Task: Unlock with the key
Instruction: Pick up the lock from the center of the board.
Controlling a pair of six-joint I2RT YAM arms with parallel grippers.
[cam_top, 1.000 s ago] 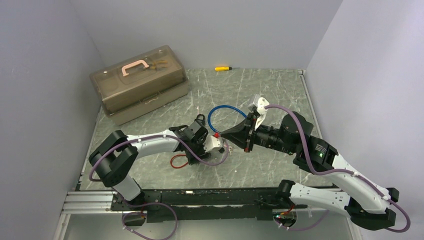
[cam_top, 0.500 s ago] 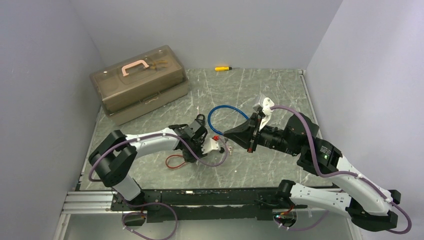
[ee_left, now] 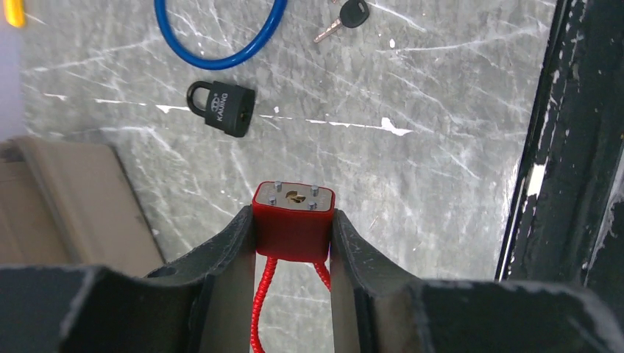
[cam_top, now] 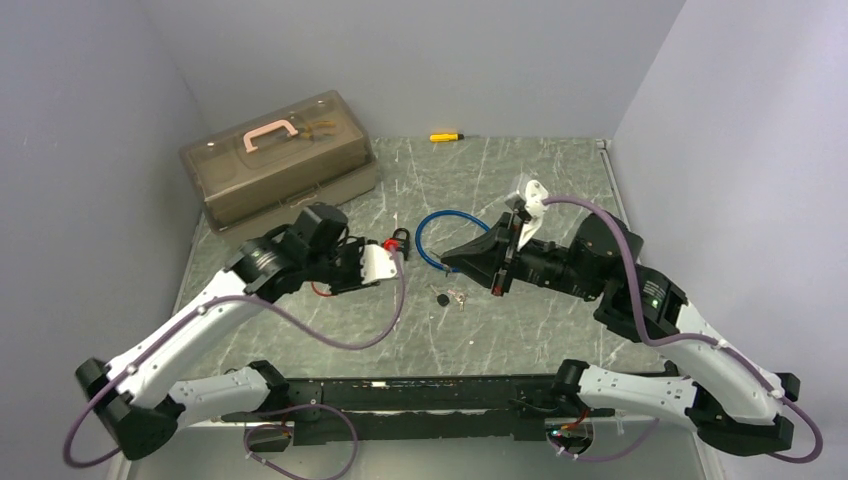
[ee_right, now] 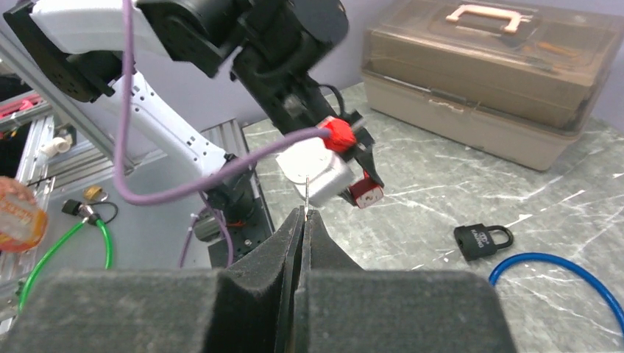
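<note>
My left gripper point(ee_left: 294, 229) is shut on a red padlock point(ee_left: 293, 237) with a red cable shackle and holds it above the table, keyway face outward. It shows in the top view point(cam_top: 397, 244) and the right wrist view point(ee_right: 365, 193). My right gripper point(ee_right: 305, 212) is shut on a thin key whose blade point(ee_right: 306, 190) sticks out of the tips, pointing toward the red lock and apart from it. In the top view the right gripper point(cam_top: 447, 263) is right of the lock.
A black-headed key point(cam_top: 446, 297) lies on the table between the arms. A black padlock point(ee_left: 223, 108) and a blue cable loop point(cam_top: 440, 236) lie nearby. A brown toolbox point(cam_top: 280, 165) stands back left, a yellow screwdriver point(cam_top: 445, 136) at the back.
My left arm has lifted the red padlock off the table and drawn it back and left. The right gripper has shifted slightly with its key. The key on the table now shows.
</note>
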